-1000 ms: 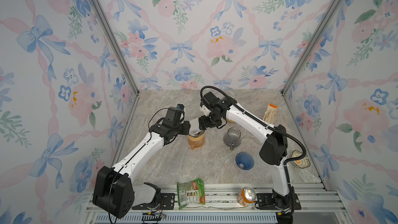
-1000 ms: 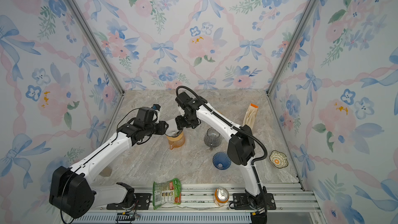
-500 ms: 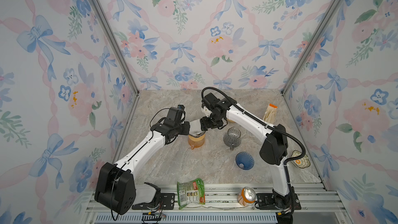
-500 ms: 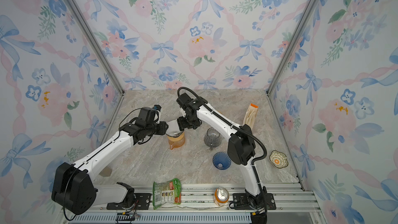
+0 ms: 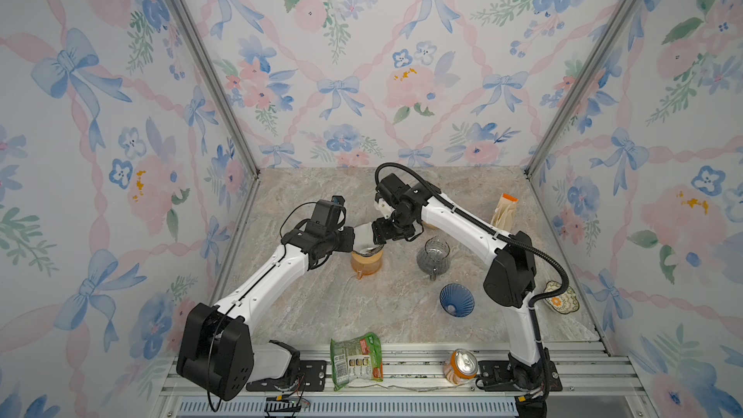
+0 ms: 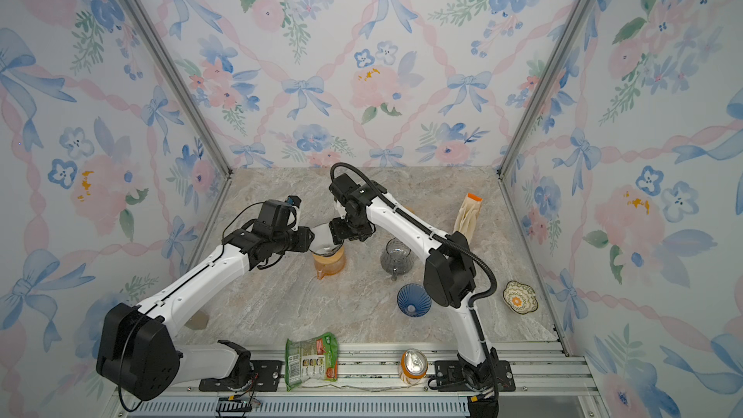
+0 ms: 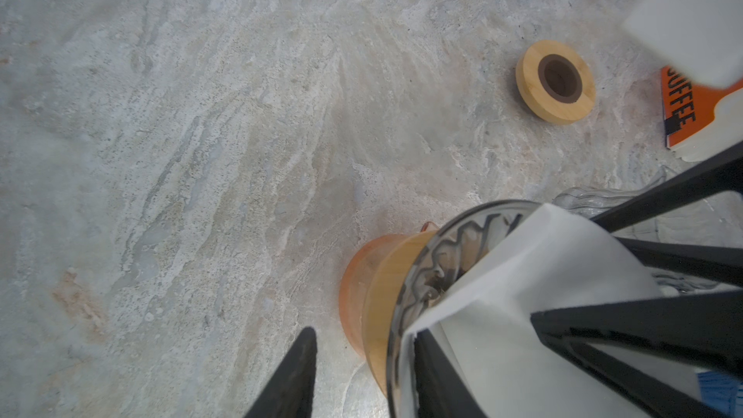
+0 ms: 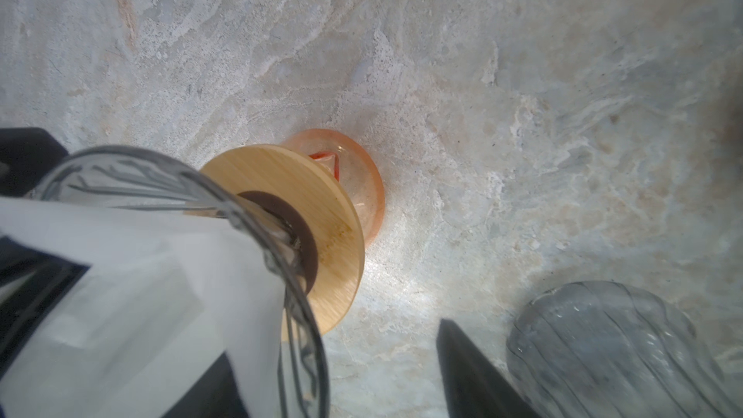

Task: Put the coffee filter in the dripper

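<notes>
Okay, my left gripper (image 5: 353, 241) has its jaws parted, one finger inside the coffee filter (image 7: 542, 267), clamping nothing. The filter sits at my three o'clock, tip down in the dripper (image 7: 450, 243), top edge proud. My right gripper (image 5: 377, 235), jaws spread too, faces me from three o'clock, equally near.

Space right over the orange carafe (image 5: 365, 264) is jammed: left gripper (image 5: 354, 240) and right gripper (image 5: 379, 234) crowd in from either side, jaws apart, white filter (image 5: 364, 234) between them. Grey glass jug (image 5: 433, 253) stands near the carafe's right, blue cone (image 5: 456, 300) further front-right. Wooden ring (image 7: 555, 81) lies apart, past the carafe. Marble (image 5: 321, 303) left of and in front of the carafe is bare, so easy passage there.
</notes>
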`<action>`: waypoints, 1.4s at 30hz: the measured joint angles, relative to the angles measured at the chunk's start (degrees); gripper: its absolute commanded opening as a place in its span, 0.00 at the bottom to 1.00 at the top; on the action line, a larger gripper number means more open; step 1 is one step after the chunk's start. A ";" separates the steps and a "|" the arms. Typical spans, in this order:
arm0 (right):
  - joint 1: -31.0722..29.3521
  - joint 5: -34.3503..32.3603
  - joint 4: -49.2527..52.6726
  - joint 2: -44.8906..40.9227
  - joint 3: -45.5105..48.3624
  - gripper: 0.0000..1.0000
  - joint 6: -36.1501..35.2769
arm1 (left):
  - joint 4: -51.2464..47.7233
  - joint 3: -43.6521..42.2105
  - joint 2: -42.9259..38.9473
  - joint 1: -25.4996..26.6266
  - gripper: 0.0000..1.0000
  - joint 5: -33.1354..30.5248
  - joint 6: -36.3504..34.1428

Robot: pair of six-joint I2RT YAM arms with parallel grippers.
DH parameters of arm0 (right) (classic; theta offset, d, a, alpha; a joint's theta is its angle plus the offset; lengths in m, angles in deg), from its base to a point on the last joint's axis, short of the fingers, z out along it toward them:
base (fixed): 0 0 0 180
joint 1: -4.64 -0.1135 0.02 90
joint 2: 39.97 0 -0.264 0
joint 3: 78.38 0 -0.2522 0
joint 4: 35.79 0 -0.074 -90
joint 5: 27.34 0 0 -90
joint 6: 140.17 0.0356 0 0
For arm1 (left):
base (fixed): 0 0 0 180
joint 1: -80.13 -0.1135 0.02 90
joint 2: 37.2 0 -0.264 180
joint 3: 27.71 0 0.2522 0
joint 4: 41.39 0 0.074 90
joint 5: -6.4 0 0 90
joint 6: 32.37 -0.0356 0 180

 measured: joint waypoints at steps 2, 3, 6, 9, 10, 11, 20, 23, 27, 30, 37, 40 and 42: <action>-0.13 0.52 -0.04 -0.17 0.00 0.71 0.00 | 0.00 0.00 0.28 0.02 0.41 0.02 0.00; -0.22 0.66 -0.04 -0.20 0.00 0.71 -0.02 | 0.00 0.00 0.44 0.02 0.41 0.04 0.00; -0.55 1.22 -0.02 -0.22 0.04 0.71 -0.13 | 0.02 0.02 0.79 0.02 0.41 0.20 0.00; -0.83 1.62 -0.02 -0.24 0.59 0.71 -0.26 | 0.07 0.02 0.98 0.02 0.41 0.22 0.00; -0.94 1.79 0.00 -0.24 0.87 0.71 -0.42 | 0.07 0.02 1.03 0.02 0.41 0.22 0.00; -1.09 1.84 0.04 -0.24 1.14 0.71 -0.59 | 0.07 0.02 1.09 0.02 0.41 0.22 0.00; -1.31 1.84 0.52 -0.24 1.51 0.71 -1.49 | 0.09 0.02 1.14 0.02 0.41 0.61 0.00; -1.29 1.79 0.63 -0.24 1.29 0.71 -1.66 | 0.09 0.02 1.14 0.02 0.41 0.63 0.00; -1.05 1.16 0.59 -0.24 0.26 0.71 -1.64 | 0.09 0.02 1.14 0.02 0.41 0.63 0.00; -0.48 0.50 0.63 -0.17 -1.25 0.71 -1.27 | 0.09 0.02 1.14 0.02 0.41 0.63 0.00; 0.83 -2.12 1.42 1.27 -3.80 0.70 -1.25 | 0.07 0.02 1.14 0.02 0.41 0.63 0.00; 0.87 -2.95 1.92 2.45 -3.80 0.70 -1.25 | 0.11 0.02 1.14 0.02 0.41 0.81 0.00; 0.85 -3.17 1.92 2.73 -3.80 0.70 -1.25 | 0.17 0.02 1.14 0.02 0.41 1.03 0.00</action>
